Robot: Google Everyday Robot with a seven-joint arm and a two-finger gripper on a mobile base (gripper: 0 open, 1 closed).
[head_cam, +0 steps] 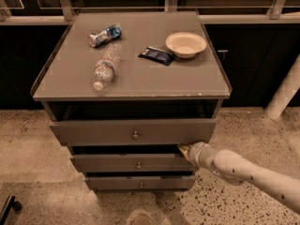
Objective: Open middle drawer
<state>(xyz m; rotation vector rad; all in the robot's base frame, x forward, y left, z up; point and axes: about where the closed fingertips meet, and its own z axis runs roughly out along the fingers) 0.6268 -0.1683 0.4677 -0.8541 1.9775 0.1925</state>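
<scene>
The middle drawer is a grey-brown shallow drawer with a small round metal knob, second of the cabinet's three. It stands out a little from the cabinet, with a dark gap above it. My gripper comes in from the lower right on a white arm. Its tip is at the right end of the middle drawer's top edge, just under the top drawer's front.
The cabinet top holds a plastic water bottle, a crumpled can, a dark packet and a beige bowl. The lowest drawer sits below. A white post stands at right on the speckled floor.
</scene>
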